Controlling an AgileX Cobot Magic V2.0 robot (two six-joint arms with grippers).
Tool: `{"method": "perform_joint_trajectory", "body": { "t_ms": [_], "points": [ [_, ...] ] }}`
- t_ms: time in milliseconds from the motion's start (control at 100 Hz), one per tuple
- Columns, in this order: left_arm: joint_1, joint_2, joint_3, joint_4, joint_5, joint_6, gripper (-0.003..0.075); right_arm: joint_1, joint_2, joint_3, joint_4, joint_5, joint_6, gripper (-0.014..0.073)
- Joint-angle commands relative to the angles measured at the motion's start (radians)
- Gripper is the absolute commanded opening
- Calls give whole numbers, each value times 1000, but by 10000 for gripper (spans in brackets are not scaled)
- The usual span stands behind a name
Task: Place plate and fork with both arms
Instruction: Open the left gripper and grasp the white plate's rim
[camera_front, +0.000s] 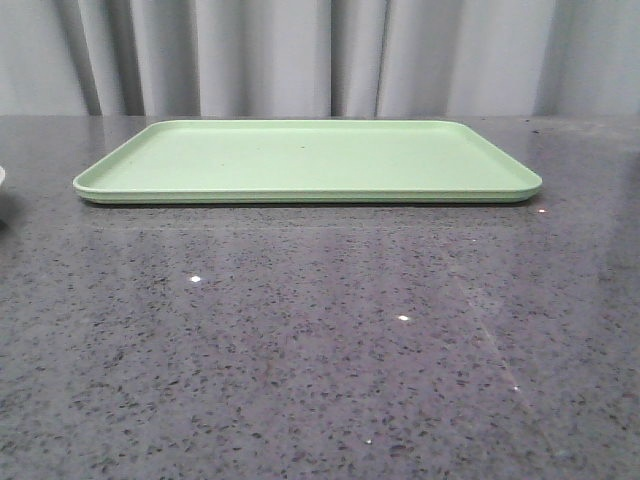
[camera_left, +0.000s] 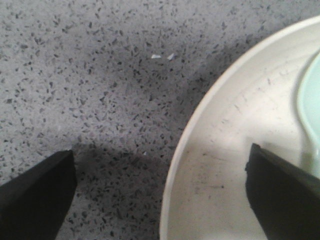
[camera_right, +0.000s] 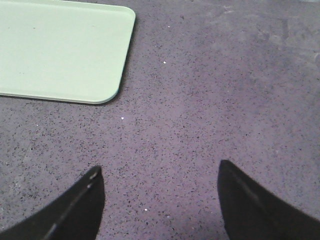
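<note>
the grey speckled table (camera_front: 320, 350) carries a flat light-green tray (camera_front: 310, 160) toward its far side, with nothing on it. the plate (camera_left: 240, 150) is off at the table's left edge, only a sliver showing in the front view, and in the left wrist view its cream rim curves between the fingers of the left gripper (camera_left: 162, 195), which stands wide: one finger over the bare table outside the rim, the other over the dish's inside near the pale-blue figure (camera_left: 311, 105). the plate looks stiff, smooth, probably light but slippery, so the rim wall is the sensible place to pinch. the right gripper (camera_right: 160, 200) is only part open, over bare table, well apart from the tray corner. the fork shows in no view.
</note>
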Motion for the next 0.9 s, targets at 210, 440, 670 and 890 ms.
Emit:
{"method": "perform_joint_trajectory", "body": {
  "t_ms": [210,440,670,890],
  "points": [
    [3,-11,-33,-20,-31,5,582,-6,13,-32,-5,-75,-11,490],
    [3,-11,-33,-21,-17,5,373,-6,13,-32,-5,-75,-11,490],
    [3,-11,-33,-21,-9,5,132,-6,13,-32,-5,-76,-11,490],
    [3,-11,-33,-21,-7,5,-20,-6,13,-32,-5,-83,-11,490]
  ]
}}
